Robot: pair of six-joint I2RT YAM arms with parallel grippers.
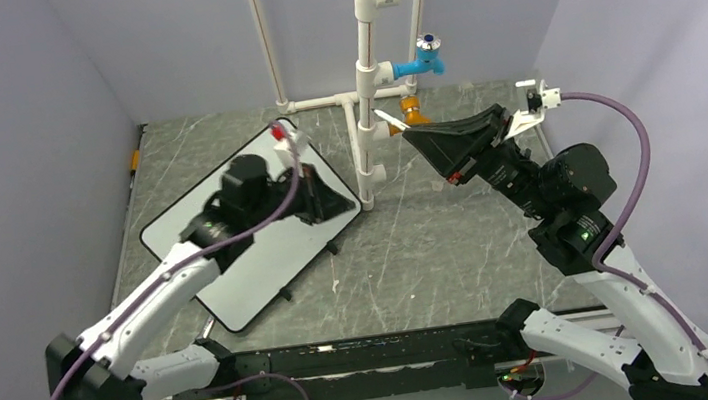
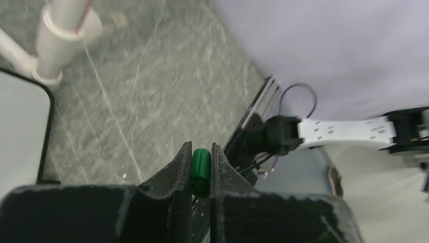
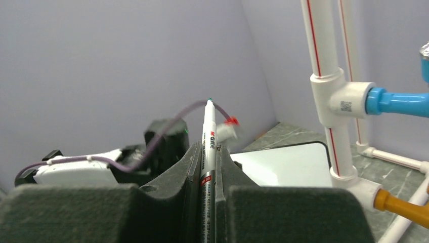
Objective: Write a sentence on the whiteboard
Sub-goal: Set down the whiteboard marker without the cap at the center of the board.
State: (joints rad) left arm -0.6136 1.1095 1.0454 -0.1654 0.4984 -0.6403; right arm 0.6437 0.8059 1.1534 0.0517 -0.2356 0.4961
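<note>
Where it shows, the whiteboard (image 1: 260, 271) is plain white.

A white PVC pipe frame (image 1: 368, 78) stands at the far side of the grey marbled tabletop (image 1: 416, 253). A blue fitting (image 1: 418, 64) branches right from it, with an orange fitting (image 1: 411, 109) lower down. Lavender walls (image 1: 10, 128) surround the table.

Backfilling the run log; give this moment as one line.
left gripper: shut on green marker cap | right gripper: shut on marker, uncapped, away from board | whiteboard: no writing visible
</note>
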